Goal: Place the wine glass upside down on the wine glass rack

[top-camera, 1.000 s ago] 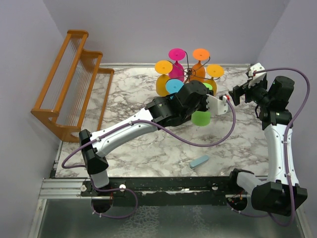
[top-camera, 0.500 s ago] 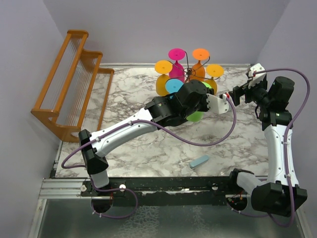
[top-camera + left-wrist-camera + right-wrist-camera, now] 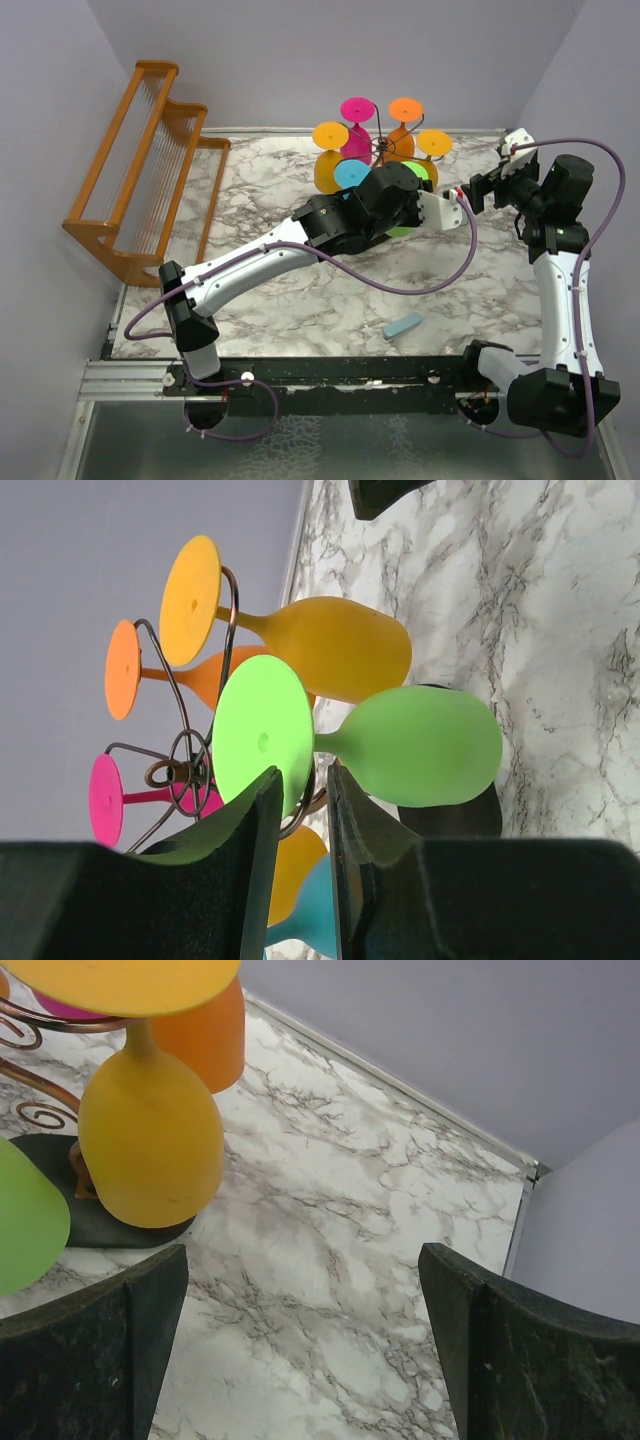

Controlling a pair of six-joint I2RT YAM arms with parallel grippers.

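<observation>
The green wine glass hangs upside down on the wine glass rack, its stem in a wire curl and its round foot above. The foot also shows in the top view. My left gripper sits just short of the stem. Its jaws stand a narrow gap apart with the green foot's edge and other glasses showing through. The rack is a dark wire tree on a black oval base. My right gripper is wide open and empty, to the right of the rack.
Yellow, orange, pink and teal glasses hang on the same rack. A large orange-brown wooden rack stands at the far left. A small pale blue block lies near the front edge.
The green bowl has swung in under the left wrist towards the rack and is now mostly hidden in the top view. The right arm has stayed put.
</observation>
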